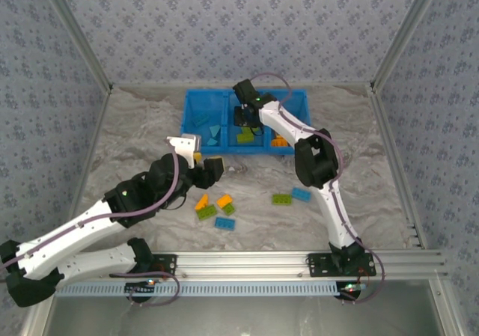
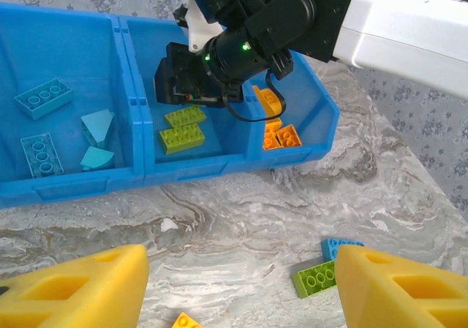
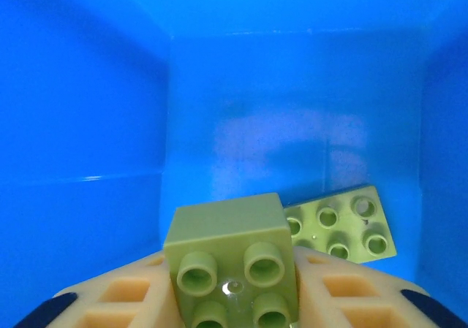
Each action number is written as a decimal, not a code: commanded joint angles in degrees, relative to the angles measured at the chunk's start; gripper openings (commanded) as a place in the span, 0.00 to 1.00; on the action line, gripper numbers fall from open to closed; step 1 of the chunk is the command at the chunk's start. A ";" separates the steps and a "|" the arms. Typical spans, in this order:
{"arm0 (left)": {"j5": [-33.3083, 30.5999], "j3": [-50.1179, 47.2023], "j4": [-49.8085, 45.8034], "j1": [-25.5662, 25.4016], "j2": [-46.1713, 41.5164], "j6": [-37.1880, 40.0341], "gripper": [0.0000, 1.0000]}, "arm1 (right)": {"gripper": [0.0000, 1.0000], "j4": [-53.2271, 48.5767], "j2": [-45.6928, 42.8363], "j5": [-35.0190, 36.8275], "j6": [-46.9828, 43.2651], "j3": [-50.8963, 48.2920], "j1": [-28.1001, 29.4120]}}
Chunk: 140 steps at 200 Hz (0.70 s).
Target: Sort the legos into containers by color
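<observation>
My right gripper (image 3: 232,302) is shut on a lime green lego (image 3: 230,258) with four studs, down inside the middle compartment of the blue bin (image 1: 217,150). A flat green lego (image 3: 340,233) lies on the bin floor (image 3: 292,109) just beyond it. In the left wrist view the right gripper (image 2: 186,87) hovers over two green legos (image 2: 183,127). Light blue legos (image 2: 42,98) lie in the left compartment and orange legos (image 2: 281,134) in the right. My left gripper (image 2: 238,291) hangs open above the table in front of the bin (image 2: 183,171), empty.
Loose legos lie on the marble table near the front: two orange (image 1: 201,201), two green (image 1: 206,212), a light blue one (image 1: 224,223), plus a green (image 1: 282,198) and a light blue (image 1: 301,194) further right. Metal frame rails (image 1: 247,261) border the table.
</observation>
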 commanded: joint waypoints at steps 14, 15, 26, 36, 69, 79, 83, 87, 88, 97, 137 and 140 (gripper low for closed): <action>-0.19 -0.35 -1.48 -0.36 -0.49 -2.20 0.68 | 0.48 -1.85 0.59 -0.17 -1.31 1.61 -0.29; -0.19 -0.40 -1.50 -0.37 -0.50 -2.21 0.68 | 0.48 -1.87 0.53 -0.20 -1.32 1.61 -0.29; 0.07 -0.74 -1.77 -0.37 -0.68 -2.67 0.67 | 0.50 -1.86 0.19 0.00 -1.54 1.59 -0.32; 0.17 -0.88 -2.17 -0.37 -0.85 -2.86 0.67 | 0.52 -1.88 -0.21 -0.11 -1.66 1.56 -0.33; -1.17 -0.67 -4.90 -0.37 -0.96 -4.58 0.67 | 0.52 -2.05 -3.73 1.33 -1.86 0.59 -0.06; -1.65 -0.46 -6.53 -0.37 -0.57 -5.86 0.67 | 0.52 -1.98 -5.65 2.23 -1.99 -0.29 0.23; -1.91 -0.38 -7.28 -0.37 -0.39 -6.41 0.67 | 0.51 -1.85 -6.57 2.61 -1.95 -0.75 0.37; -2.06 -0.23 -8.10 -0.37 -0.14 -6.97 0.67 | 0.51 -1.88 -7.56 3.14 -1.96 -1.31 0.47; -2.04 -0.21 -8.29 -0.37 -0.10 -7.10 0.67 | 0.51 -1.88 -7.67 3.30 -1.95 -1.48 0.49; -2.16 -0.11 -9.87 -0.39 0.39 -8.33 0.67 | 0.51 -1.63 -10.47 4.78 -1.81 -3.05 0.93; -1.84 -1.31 -17.24 -0.37 0.25 -13.88 0.67 | 0.51 2.65 -25.89 9.60 -1.21 -15.54 3.07; -1.78 -1.47 -17.64 -0.38 0.09 -14.16 0.67 | 0.51 3.13 -27.21 9.85 -1.30 -16.74 3.29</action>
